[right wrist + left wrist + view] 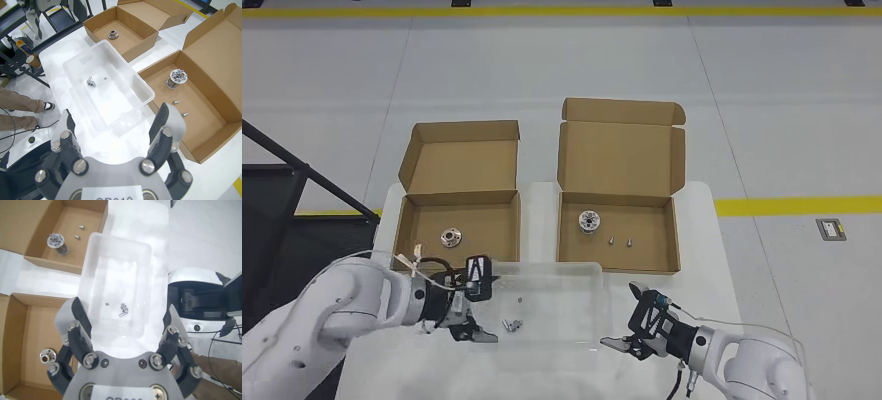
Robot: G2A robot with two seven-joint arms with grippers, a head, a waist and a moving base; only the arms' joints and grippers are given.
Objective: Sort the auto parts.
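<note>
speck [107,304] in bin [88,275]: too small to identify | box [198,117]: edge-cropped

An industrial robot workshop or test hall: grey sealed floor [542,60] with yellow lane lines [802,206] around the white surface [539,225], a floor socket [831,229] beside it, black equipment frames [277,148] near it, and cardboard boxes [460,160] of machined metal parts [588,220] on it.

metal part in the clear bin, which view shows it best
Left wrist view: the metal part lies nearest the camera there, unblocked, with its pin and block shape plain. The right wrist view shows the part smaller but also unblocked. The top view shows it as a tiny glint.
</note>
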